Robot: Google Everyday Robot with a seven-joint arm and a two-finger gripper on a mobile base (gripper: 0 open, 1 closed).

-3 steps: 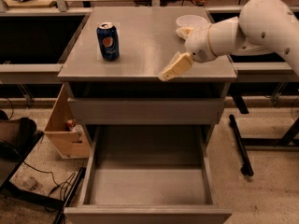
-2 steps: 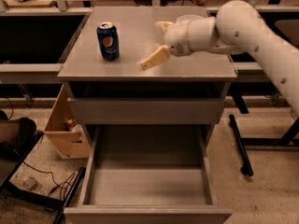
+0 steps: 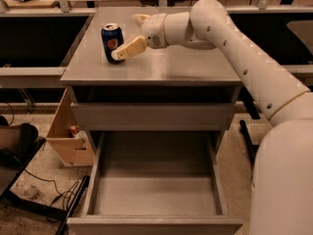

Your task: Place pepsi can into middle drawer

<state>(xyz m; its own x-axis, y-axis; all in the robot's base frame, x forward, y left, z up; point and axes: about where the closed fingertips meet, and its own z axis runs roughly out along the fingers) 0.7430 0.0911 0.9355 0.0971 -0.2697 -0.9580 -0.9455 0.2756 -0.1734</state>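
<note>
The pepsi can [image 3: 108,37] stands upright at the front left of the grey cabinet top [image 3: 171,67]. My gripper [image 3: 126,35] reaches in from the right and is open just to the can's right. One tan finger [image 3: 131,48] lies against the can's front right side. The other finger [image 3: 140,18] is behind and to the right of the can. The middle drawer [image 3: 155,196] is pulled out below, an empty grey tray. A closed grey drawer front [image 3: 154,115] sits above it. The white bowl is hidden behind my arm.
My white arm [image 3: 254,77] crosses the right side of the cabinet top. A cardboard box [image 3: 66,131] stands on the floor left of the cabinet. Cables [image 3: 49,190] lie on the floor at left. A black stand leg [image 3: 247,138] is at the right.
My gripper has swept left across the cabinet top from near the bowl to the pepsi can. The can and the drawer have not moved.
</note>
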